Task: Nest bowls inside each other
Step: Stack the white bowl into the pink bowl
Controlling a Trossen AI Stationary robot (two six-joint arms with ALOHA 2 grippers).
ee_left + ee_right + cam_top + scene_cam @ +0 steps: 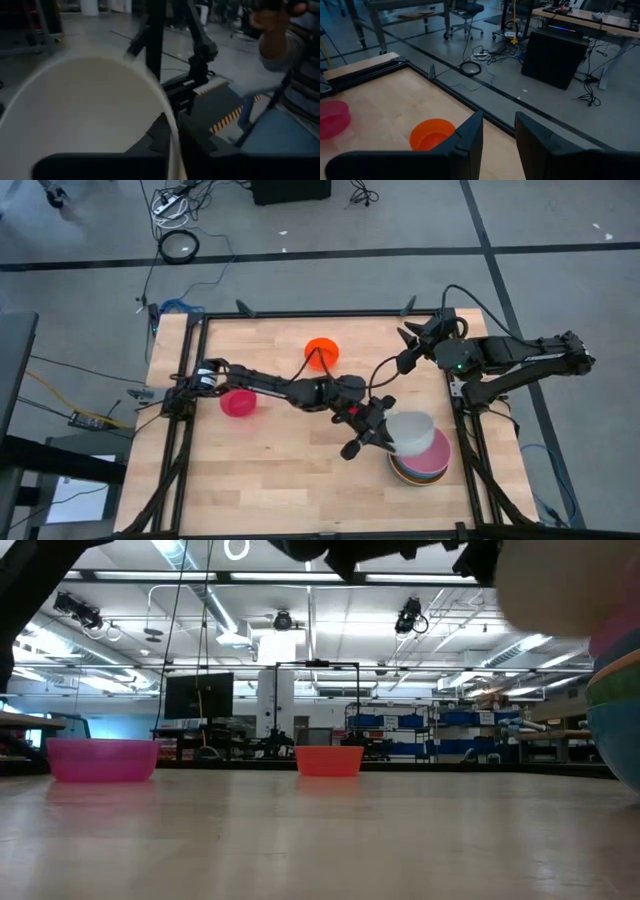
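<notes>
My left gripper is shut on a white bowl, holding it over a stack of nested bowls near the table's right edge; the stack's top bowl is pink. In the low view the white bowl shows above the stack; whether they touch I cannot tell. A small pink bowl and an orange-red bowl stand apart on their bases on the table. My right gripper waits open and empty above the table's far right corner. My left gripper has the white bowl by its rim, on the side facing the table's left. One finger is inside the bowl and one outside. The fingers come nearly level from the left. The bowl is carried with its opening up.
A black frame runs along the table's edges. My right arm reaches in over the far right corner. Bare wood lies in the near left part of the table. A person is beyond the table in the left wrist view.
</notes>
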